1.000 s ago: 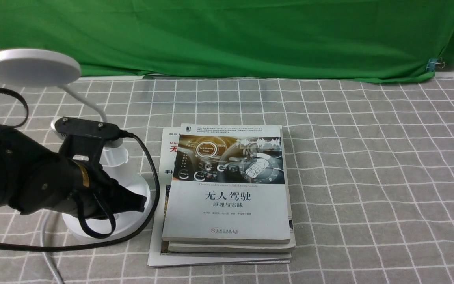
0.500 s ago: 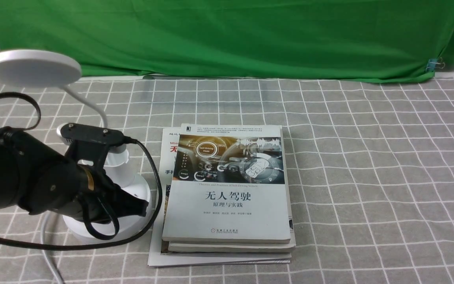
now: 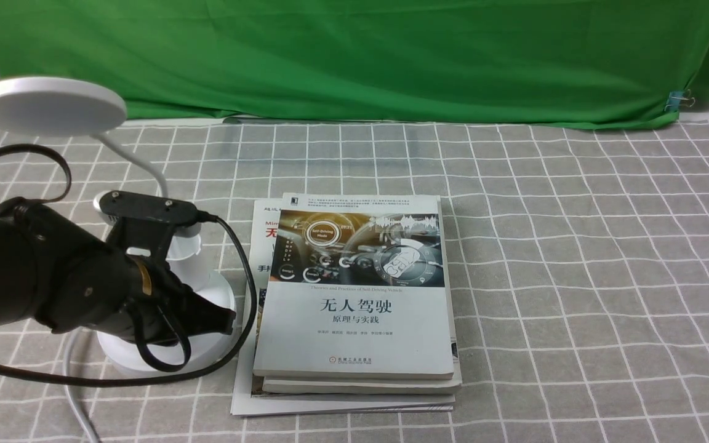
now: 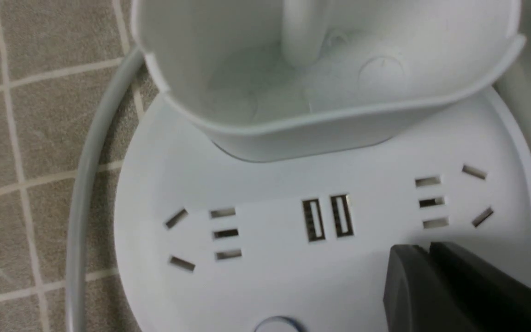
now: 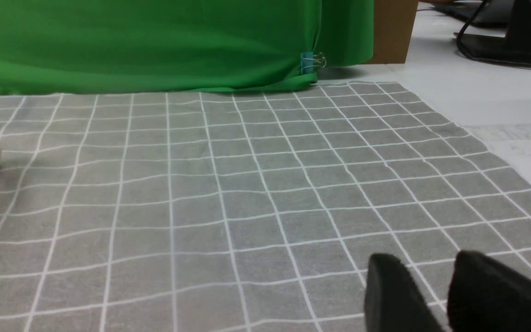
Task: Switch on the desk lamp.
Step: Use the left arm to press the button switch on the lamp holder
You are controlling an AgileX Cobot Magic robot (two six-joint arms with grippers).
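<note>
- The desk lamp [image 3: 207,354] stands on the checked tablecloth [image 3: 576,277], at nine o'clock from the stack of books [image 3: 354,332].
- Its flat round head [image 3: 50,107] hangs toward eleven o'clock from the base, on a thin bent neck [image 3: 133,159].
- The cup holder [image 4: 311,133] rises from the base, near the sockets [image 4: 226,234]; a round button [image 4: 277,326] is partly in view.
- The left gripper [image 4: 430,249] is over the base, its fingertips together (whether they touch the base, I cannot tell).
- The right gripper [image 5: 427,263] has its fingertips apart, with tablecloth showing between them.
- A pale cord [image 3: 74,400] runs from near the base toward seven o'clock.
- The green cloth [image 3: 354,61] hangs at twelve o'clock from the books, and a blue clip [image 3: 674,101] grips its edge at two o'clock from them.
</note>
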